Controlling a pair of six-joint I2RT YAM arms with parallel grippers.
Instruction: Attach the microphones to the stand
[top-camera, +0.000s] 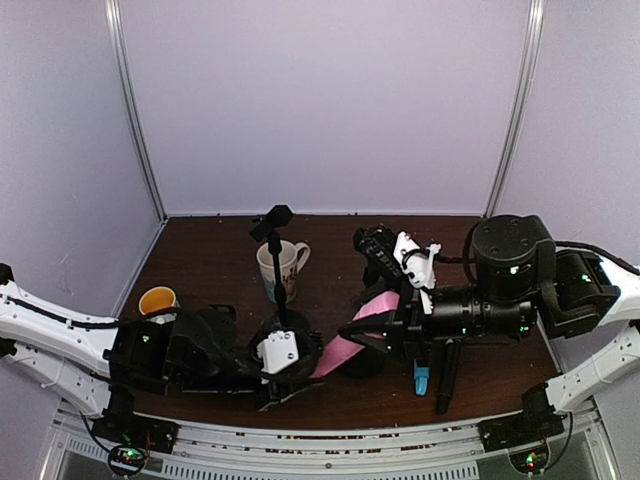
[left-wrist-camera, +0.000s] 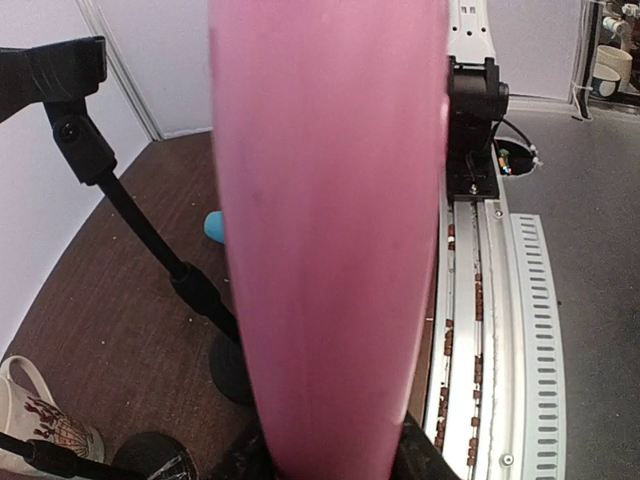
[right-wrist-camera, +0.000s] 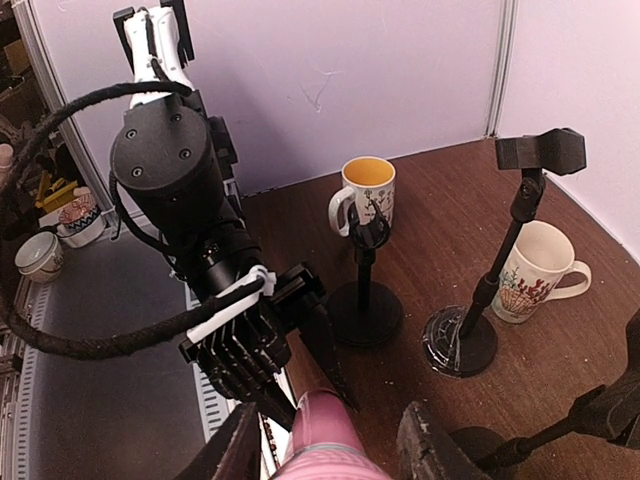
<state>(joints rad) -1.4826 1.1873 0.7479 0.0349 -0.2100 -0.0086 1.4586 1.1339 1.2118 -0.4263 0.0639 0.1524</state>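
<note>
Left end effector (left-wrist-camera: 335, 455) and right end effector (right-wrist-camera: 325, 440) each clamped on one end of the pink microphone (top-camera: 342, 348), held slanted above the table's (top-camera: 220, 260) near edge, beside the stand (top-camera: 278, 275); light blue microphone (top-camera: 421, 380) lying near that edge.

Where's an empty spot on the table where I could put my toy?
The bare table along the back wall, between the mug with the orange inside and the other mug. The front middle is crowded: stands, the pink microphone and both arms.
</note>
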